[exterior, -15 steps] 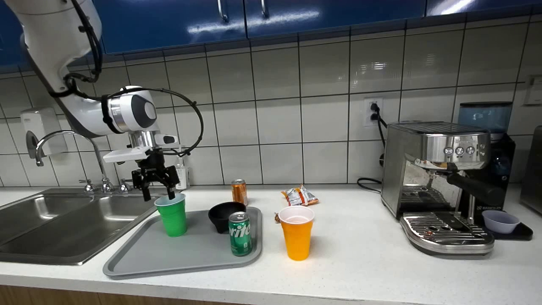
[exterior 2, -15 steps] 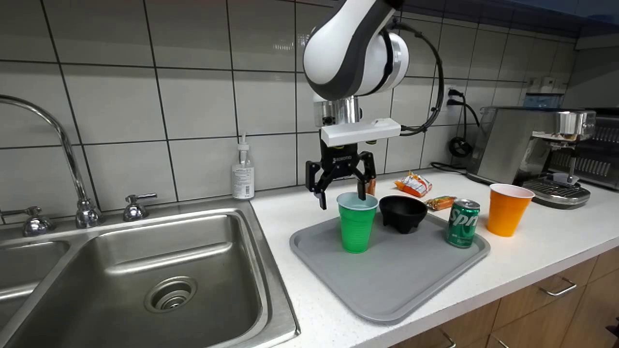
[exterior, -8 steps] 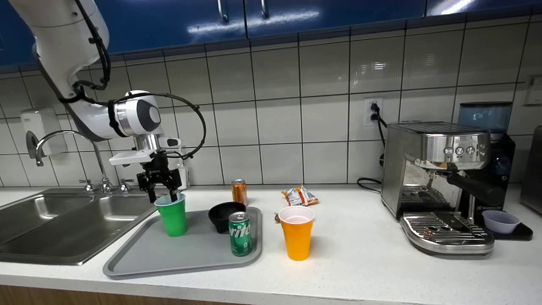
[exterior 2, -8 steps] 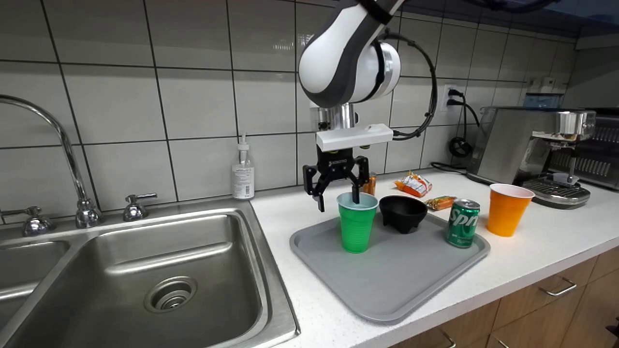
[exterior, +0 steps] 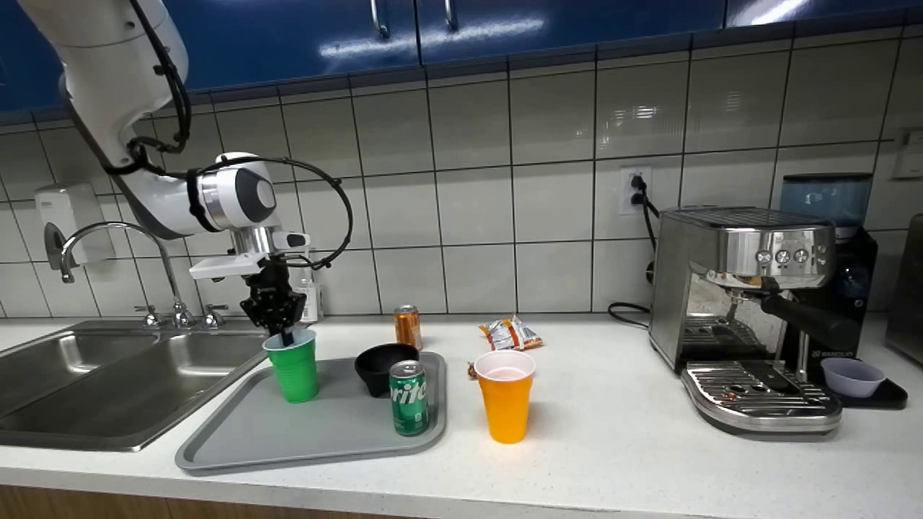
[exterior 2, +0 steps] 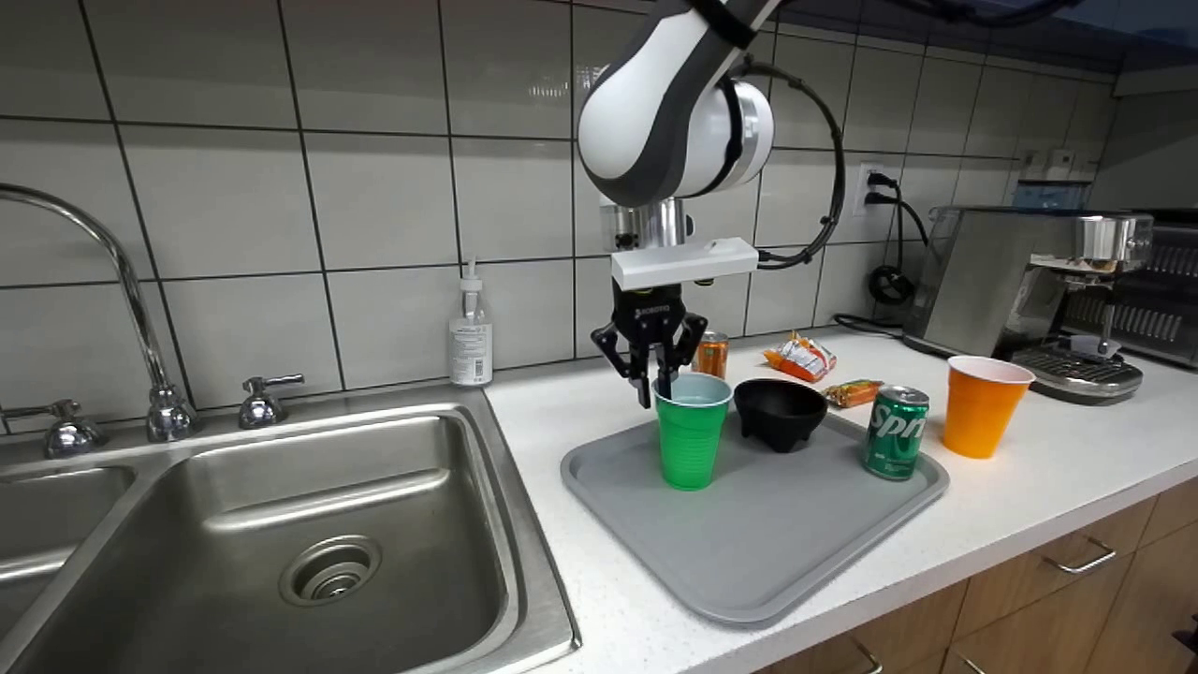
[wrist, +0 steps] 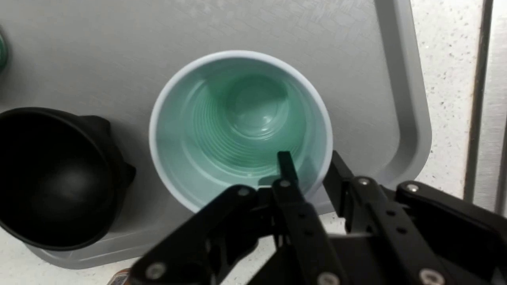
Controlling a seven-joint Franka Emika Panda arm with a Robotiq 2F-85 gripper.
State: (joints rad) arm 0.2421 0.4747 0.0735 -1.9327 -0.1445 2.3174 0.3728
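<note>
Green cup (wrist: 239, 130), one; one finger (wrist: 288, 168) inside

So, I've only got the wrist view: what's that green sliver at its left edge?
Observer: A Sprite can, standing upright, as both exterior views show.
Operator: And is there a second cup besides the green cup at my tool?
Observer: Yes, an orange cup, standing on the counter, off the tray.
Operator: Anything standing near the sink that I'm missing?
Observer: A pump bottle, by the tiled wall.
</note>
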